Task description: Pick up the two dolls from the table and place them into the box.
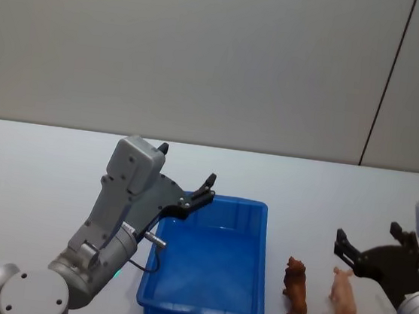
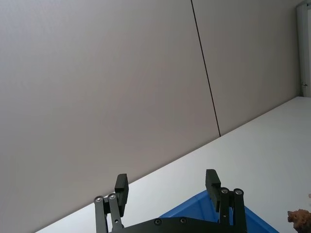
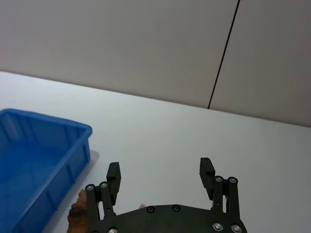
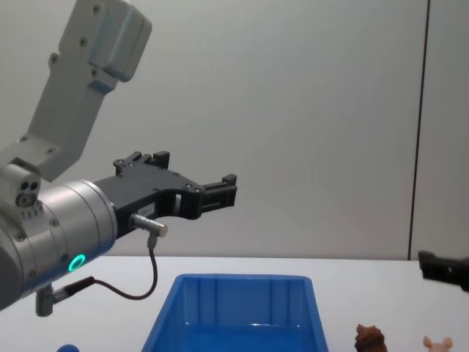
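The box is a bright blue bin in the middle of the table, and its visible floor is bare. To its right stand the two dolls: a shaggy brown one and, further right, a pale pink one. My left gripper hovers open above the box's far left corner, holding nothing. My right gripper is open just behind the pink doll. In the right wrist view its fingers spread wide, with the brown doll and the box beside them. The chest view shows both dolls low at the right.
The white table runs back to a grey wall with a dark vertical seam. A small dark blue rounded thing peeks in at the chest view's bottom left. Bare tabletop lies left of the box and behind it.
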Controlling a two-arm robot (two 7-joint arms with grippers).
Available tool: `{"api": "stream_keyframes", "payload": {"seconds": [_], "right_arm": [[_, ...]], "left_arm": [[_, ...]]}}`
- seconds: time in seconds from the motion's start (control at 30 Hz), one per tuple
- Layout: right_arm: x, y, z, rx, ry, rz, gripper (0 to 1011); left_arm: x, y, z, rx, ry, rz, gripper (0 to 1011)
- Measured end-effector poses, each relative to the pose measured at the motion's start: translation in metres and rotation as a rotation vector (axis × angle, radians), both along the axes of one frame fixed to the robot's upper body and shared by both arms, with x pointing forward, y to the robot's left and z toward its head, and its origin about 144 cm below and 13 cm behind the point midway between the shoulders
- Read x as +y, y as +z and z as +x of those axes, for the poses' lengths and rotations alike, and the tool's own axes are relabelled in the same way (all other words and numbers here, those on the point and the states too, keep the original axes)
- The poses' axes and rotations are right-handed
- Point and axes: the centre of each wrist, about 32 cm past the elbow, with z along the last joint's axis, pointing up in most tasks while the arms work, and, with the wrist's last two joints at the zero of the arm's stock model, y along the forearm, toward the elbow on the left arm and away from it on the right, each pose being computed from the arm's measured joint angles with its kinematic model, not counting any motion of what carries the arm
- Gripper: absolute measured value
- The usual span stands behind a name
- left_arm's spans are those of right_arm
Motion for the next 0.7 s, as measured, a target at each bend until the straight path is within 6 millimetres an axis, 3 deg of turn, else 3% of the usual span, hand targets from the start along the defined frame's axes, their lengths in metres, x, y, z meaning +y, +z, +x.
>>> {"api": "stream_keyframes", "payload": {"seconds": [0.7], "right_arm": [[0.004, -0.021, -0.01, 0.146, -0.047, -0.06, 1001]], "left_arm": [[0.0, 0.0, 0.0, 0.0, 0.0, 0.0, 1001]]}}
